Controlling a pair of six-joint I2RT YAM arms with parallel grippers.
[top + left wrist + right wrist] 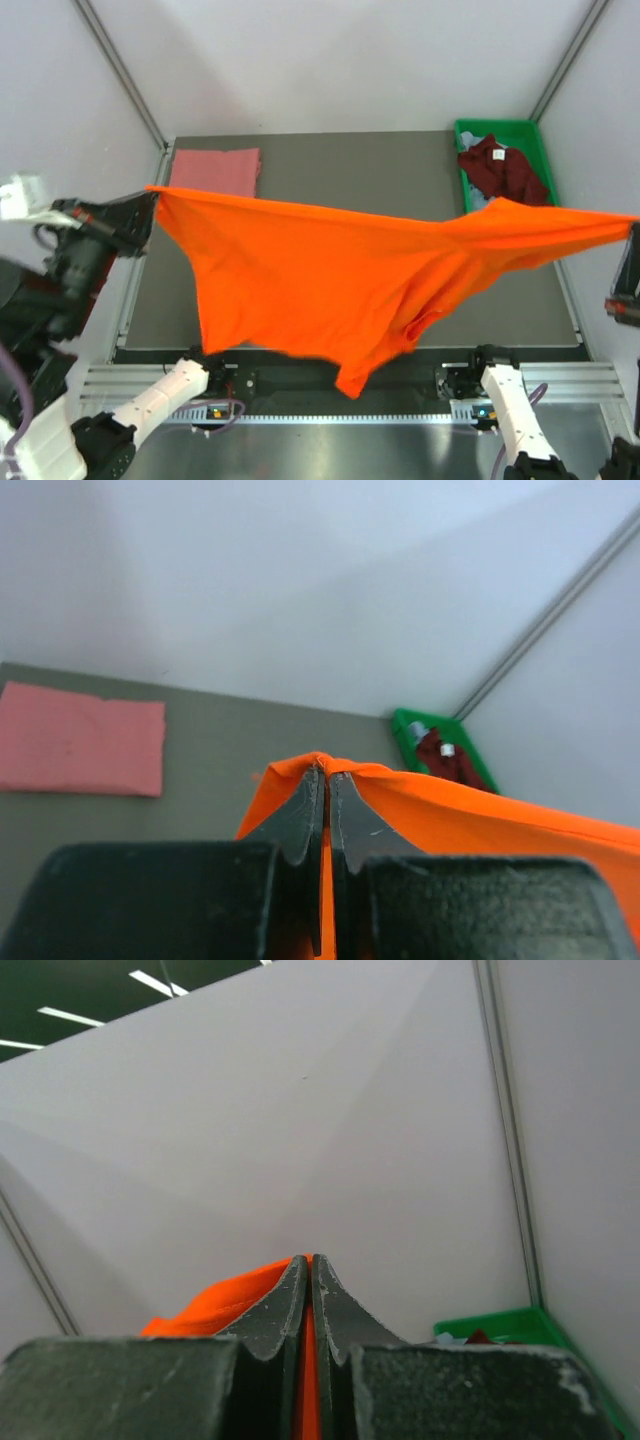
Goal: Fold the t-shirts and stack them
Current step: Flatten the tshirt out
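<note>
- Orange t-shirt (330,270) hangs stretched above the bench (350,165).
- Left gripper (326,775) pinches its left end; right gripper (307,1265) pinches its right end.
- Salmon t-shirt (215,170) lies beyond its left end.

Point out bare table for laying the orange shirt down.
Bare table runs along the far edge between the folded pink shirt and the green bin, plus both near corners. The far corners are taken; the hanging orange shirt hides the middle.
</note>
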